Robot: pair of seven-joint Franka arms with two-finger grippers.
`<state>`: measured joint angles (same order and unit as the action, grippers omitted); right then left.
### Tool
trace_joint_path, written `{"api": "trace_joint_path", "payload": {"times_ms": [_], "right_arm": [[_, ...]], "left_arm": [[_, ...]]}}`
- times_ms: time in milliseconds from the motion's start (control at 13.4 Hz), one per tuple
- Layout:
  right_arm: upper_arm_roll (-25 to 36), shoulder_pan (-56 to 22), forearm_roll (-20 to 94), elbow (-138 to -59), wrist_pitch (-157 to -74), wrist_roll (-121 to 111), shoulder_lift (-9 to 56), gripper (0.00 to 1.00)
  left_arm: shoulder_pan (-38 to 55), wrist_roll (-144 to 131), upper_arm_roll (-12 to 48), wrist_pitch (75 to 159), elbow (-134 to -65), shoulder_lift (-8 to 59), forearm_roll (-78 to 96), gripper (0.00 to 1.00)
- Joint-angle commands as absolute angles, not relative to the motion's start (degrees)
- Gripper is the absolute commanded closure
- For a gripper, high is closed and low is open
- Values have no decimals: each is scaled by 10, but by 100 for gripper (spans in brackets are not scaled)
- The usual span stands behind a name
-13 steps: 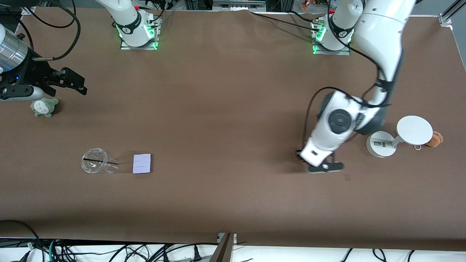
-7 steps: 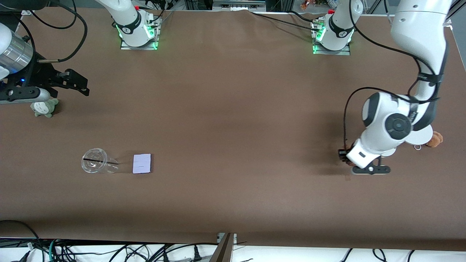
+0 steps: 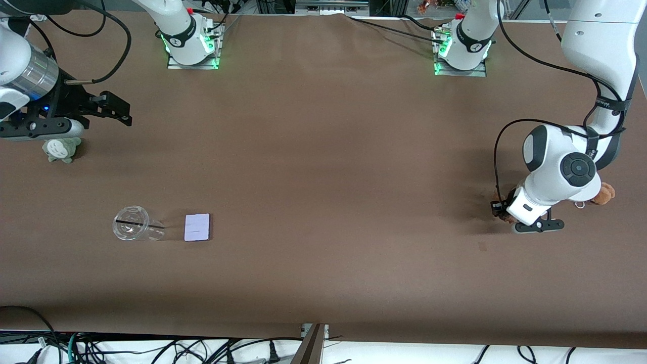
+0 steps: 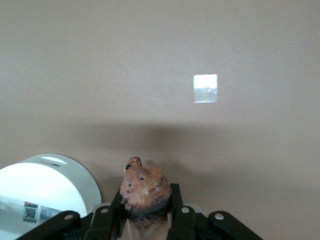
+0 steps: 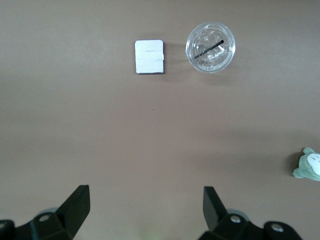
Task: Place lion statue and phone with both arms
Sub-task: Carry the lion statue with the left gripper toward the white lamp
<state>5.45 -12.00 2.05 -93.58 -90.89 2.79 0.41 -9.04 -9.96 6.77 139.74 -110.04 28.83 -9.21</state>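
My left gripper (image 3: 503,208) is shut on the lion statue (image 3: 506,218), an orange-brown figurine, and holds it low over the table toward the left arm's end, beside the white stand. In the left wrist view the lion statue's (image 4: 145,191) head sticks out between the fingers of the left gripper (image 4: 146,198). The phone (image 3: 197,227), a flat pale lavender rectangle, lies on the table toward the right arm's end; it also shows in the right wrist view (image 5: 149,56). My right gripper (image 3: 117,108) is open and empty, up over the table near the grey-green plush; its gap (image 5: 145,190) shows bare table.
A clear plastic cup (image 3: 132,223) lies beside the phone. A grey-green plush (image 3: 61,150) sits under the right arm. The white round-based stand (image 4: 45,186) and a brown plush with a ring (image 3: 604,193) sit by the left gripper. A small pale patch (image 4: 205,88) marks the table.
My left arm has swung toward its own end of the table with the lion statue, and now hides most of the white stand. My right gripper has drifted slightly toward the table's middle.
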Motion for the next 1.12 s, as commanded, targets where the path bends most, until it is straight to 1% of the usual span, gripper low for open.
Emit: {"api": "trace_joint_path", "payload": {"times_ms": [0,224,673,822,897,1047], "right_arm": [[54,-120,11,-956,-919,25,-16,0],[54,-120,10,-957,-917,24,-17,0],[43,-116,1,-948,-926,18,-17,0],[38,-116,-1,-947,-926,17,-17,0],[38,-116,-1,-947,-926,18,-17,0],[35,-113,-1,-947,-926,18,-16,0]], "left_arm": [[-103,-94,76,1421,-1135,265,-106,86],[-109,-94,76,1467,-1166,269,-108,84],[-120,-79,76,1476,-1178,270,-112,84],[-124,-71,76,1504,-1193,272,-112,83],[-124,-71,76,1518,-1198,274,-112,76],[-125,-71,76,1518,-1198,275,-112,42]]}}
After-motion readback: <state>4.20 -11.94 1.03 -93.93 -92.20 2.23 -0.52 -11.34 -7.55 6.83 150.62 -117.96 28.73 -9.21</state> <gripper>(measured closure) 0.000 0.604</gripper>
